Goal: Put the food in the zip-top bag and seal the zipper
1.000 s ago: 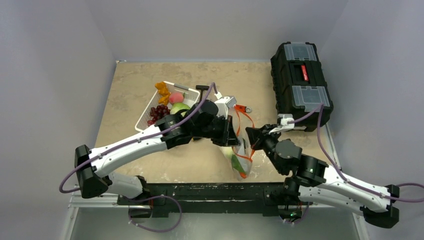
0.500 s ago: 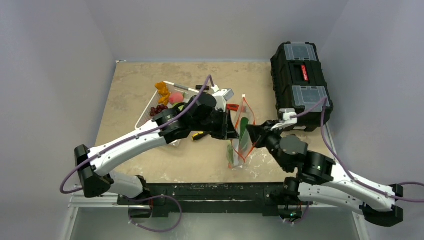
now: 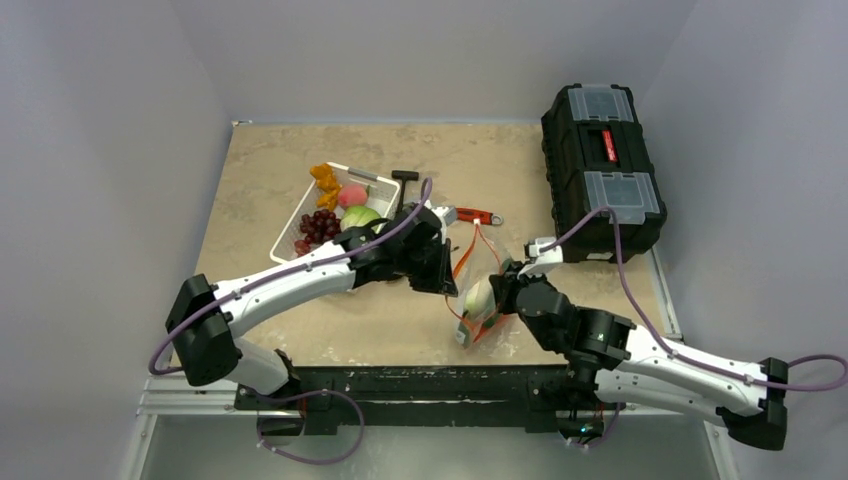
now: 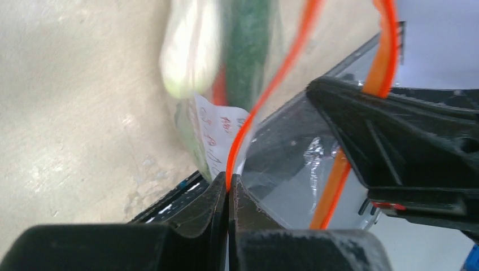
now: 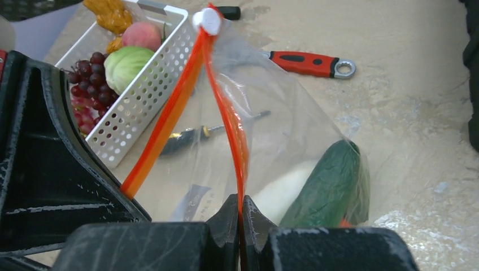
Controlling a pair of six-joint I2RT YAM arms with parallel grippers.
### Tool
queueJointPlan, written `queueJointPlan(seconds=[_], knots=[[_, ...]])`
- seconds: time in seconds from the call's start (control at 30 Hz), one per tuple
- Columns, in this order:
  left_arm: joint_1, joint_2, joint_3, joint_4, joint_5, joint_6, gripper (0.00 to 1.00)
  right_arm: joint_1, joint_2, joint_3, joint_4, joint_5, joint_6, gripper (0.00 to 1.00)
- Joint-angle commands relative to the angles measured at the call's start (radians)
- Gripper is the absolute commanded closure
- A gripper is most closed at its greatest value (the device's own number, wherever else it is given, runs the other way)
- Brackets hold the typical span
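Note:
The clear zip-top bag hangs between my two grippers near the table's front. It holds a white radish, a dark green piece and something orange. My left gripper is shut on one side of the red-orange zipper, beside the white label. My right gripper is shut on the other zipper strip. The two strips spread apart and meet at a white slider. Grapes, cabbage, peach and orange bits lie in the white basket.
A red-handled wrench lies behind the bag and a dark screwdriver lies by the basket. A black-handled tool rests at the basket's far corner. A black toolbox stands at the right edge.
Both grippers have come down with the bag, which now hangs lower. The left arm has shifted slightly left, and more of the wrench shows.

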Motion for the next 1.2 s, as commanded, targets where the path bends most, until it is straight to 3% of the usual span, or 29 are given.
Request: queueJointPlan(seconds=[0.0, 0.2, 0.47, 0.8, 0.97, 1.17], knots=[[-0.016, -0.041, 0.191, 0.000, 0.019, 0.043, 1.00, 0.003, -0.008, 0.160, -0.026, 0.079, -0.059, 1.00], [-0.028, -0.091, 0.173, 0.024, 0.046, 0.039, 1.00, 0.003, -0.090, 0.210, -0.009, 0.002, -0.070, 1.00], [0.007, -0.080, -0.022, 0.095, 0.050, -0.013, 1.00, 0.003, -0.105, -0.023, 0.044, 0.040, 0.054, 1.00], [0.007, -0.058, 0.217, 0.065, 0.148, 0.019, 1.00, 0.003, -0.065, 0.134, -0.007, 0.087, -0.028, 1.00], [0.011, -0.109, 0.129, 0.078, 0.120, 0.013, 1.00, 0.003, -0.113, 0.142, 0.027, 0.073, -0.051, 1.00], [0.045, -0.098, -0.010, 0.126, 0.131, -0.029, 1.00, 0.002, -0.130, 0.002, 0.044, 0.103, 0.018, 1.00]])
